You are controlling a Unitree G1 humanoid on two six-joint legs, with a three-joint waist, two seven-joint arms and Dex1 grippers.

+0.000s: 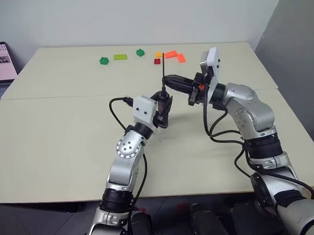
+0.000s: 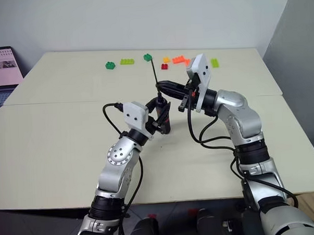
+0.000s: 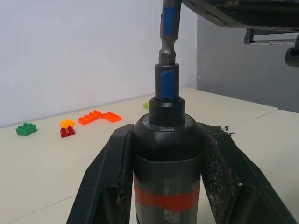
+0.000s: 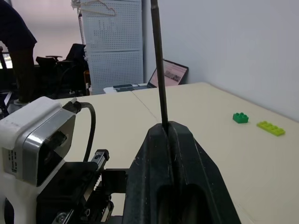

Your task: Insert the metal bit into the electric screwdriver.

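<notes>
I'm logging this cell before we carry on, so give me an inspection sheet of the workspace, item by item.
Surface: beige table, a seam running across it.
Job's things: electric screwdriver upright in the left end effector; metal bit upright, its lower end at the screwdriver's collar, pinched by the right end effector.
Clutter: toy bricks along the far edge, green, lime, red, orange.
End effectors: both shut on their things.
Cables: black cables looping from each wrist.
Surroundings: laptop at the table's left; pegboard and a person's dark sleeve beyond.
</notes>
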